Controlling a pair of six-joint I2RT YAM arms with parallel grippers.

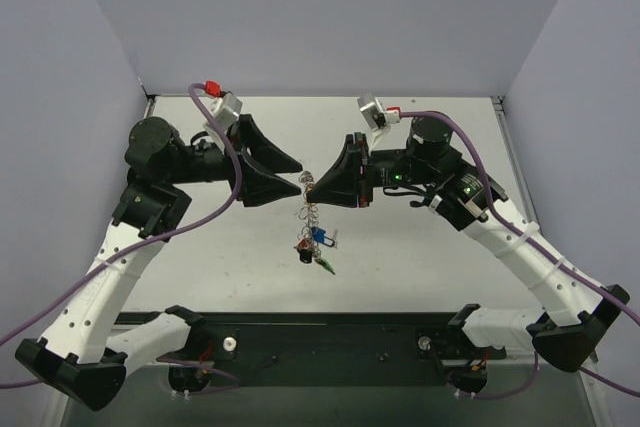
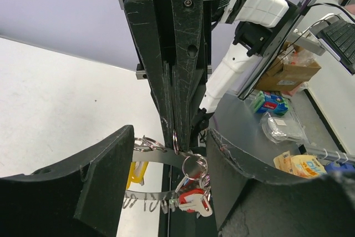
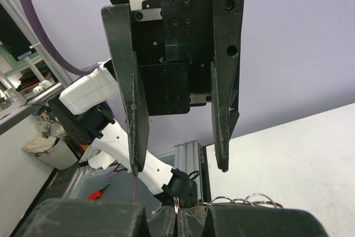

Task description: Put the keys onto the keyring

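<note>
My right gripper [image 1: 312, 187] is shut on the silvery keyring [image 1: 309, 203] and holds it in the air above the table's middle. Under the ring hang the keys [image 1: 316, 244], with blue, red and green heads in a bunch. My left gripper [image 1: 298, 175] faces it, open, with its tips on either side of the ring's top. In the left wrist view, the ribbed keyring [image 2: 158, 157] spans the gap between my left fingers [image 2: 105, 181], and a red key [image 2: 194, 199] and a yellow key [image 2: 136, 173] dangle from it. In the right wrist view, my right gripper [image 3: 177, 217] pinches the keyring [image 3: 244, 199].
The white table [image 1: 420, 247] lies below, with walls on three sides. The black rail [image 1: 330, 347] carrying both arm bases runs along the near edge. Off the table's edge are a box and packets [image 2: 283, 76].
</note>
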